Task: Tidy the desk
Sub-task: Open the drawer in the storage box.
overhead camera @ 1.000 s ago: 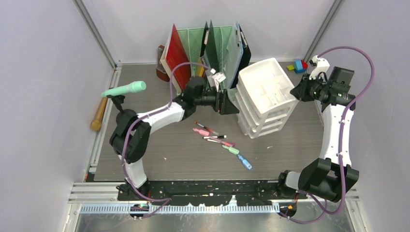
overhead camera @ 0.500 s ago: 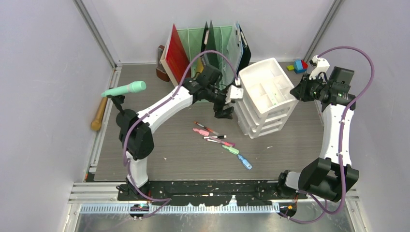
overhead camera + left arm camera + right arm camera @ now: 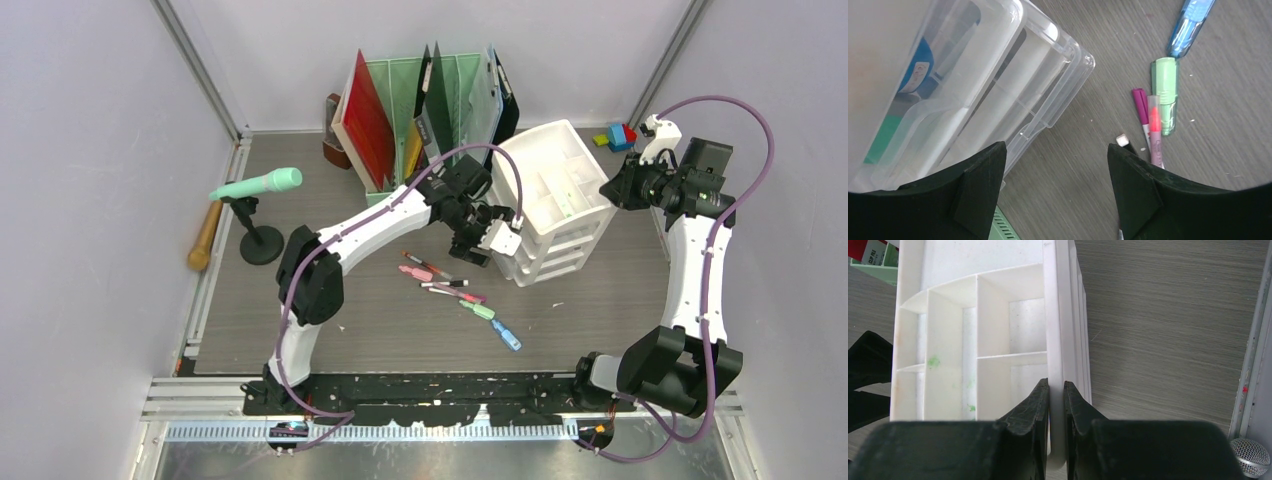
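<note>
The desk (image 3: 350,357) is a grey-brown wood-grain top. Loose markers lie on it: pink and red ones (image 3: 430,270), a green one (image 3: 478,310) and a blue one (image 3: 507,335). My left gripper (image 3: 474,250) hovers open beside the near-left corner of the white drawer unit (image 3: 545,200), with only bare desk (image 3: 1068,190) between its fingers (image 3: 983,190). The left wrist view shows the unit's clear drawer corner (image 3: 1058,65) and the green marker (image 3: 1165,95). My right gripper (image 3: 1056,390) is shut on the unit's right top rim (image 3: 1053,315).
A mint-green file rack (image 3: 440,90) with a red folder (image 3: 365,115) stands at the back. A green microphone on a stand (image 3: 258,185) and a wooden stick (image 3: 205,235) sit at the left. Coloured blocks (image 3: 620,135) lie at the back right.
My left arm lowered a little and turned its gripper beside the drawer unit, and its jaws widened slightly. The right arm stayed put.
</note>
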Controlling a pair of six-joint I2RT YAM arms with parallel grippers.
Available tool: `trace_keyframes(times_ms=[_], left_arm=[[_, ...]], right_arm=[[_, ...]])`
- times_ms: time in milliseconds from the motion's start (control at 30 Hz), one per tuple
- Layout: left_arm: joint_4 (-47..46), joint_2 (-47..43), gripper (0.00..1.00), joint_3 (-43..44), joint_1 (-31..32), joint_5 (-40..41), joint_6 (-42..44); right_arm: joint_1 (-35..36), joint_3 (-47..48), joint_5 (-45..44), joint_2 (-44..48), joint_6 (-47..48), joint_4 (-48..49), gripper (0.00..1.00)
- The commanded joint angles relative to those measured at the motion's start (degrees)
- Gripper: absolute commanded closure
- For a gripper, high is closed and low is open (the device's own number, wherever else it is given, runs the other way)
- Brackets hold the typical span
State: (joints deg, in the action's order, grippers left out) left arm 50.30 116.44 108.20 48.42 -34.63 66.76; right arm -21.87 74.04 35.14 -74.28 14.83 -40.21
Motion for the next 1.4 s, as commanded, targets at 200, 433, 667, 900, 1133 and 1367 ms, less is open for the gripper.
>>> trace_keyframes(times_ms=[200, 433, 667, 900, 1133, 1367], left_arm=[[1.2, 2.7, 0.23, 3.6, 1.5, 3.2, 6.9], [5.7, 2.5, 0.25, 1.4, 2.0, 5.9, 12.2], [6.6, -1.5, 0.27, -2.4, 2.0, 8.0, 13.3], [7.7, -3.3, 0.30, -4.5, 2.0, 8.1, 13.4], [8.3, -5.4, 0.30, -6.5, 2.0, 8.1, 12.9], [3.7, -6.5, 0.23, -6.0, 2.0, 7.8, 5.3]], right_arm=[[0.3, -2.5, -6.2, -4.9, -0.2, -3.7, 0.99], [0.3, -2.4, -6.6, -4.8, 0.0, -3.8, 0.99], [0.3, -1.3, -9.1, -4.9, -0.1, -3.6, 0.99], [0.3, 1.1, -11.8, -5.6, 1.1, -4.1, 1.00], [0.3, 3.5, -14.3, -7.7, 2.4, -4.7, 0.99], [0.3, 4.9, -12.3, -8.6, 1.5, -5.4, 0.99]])
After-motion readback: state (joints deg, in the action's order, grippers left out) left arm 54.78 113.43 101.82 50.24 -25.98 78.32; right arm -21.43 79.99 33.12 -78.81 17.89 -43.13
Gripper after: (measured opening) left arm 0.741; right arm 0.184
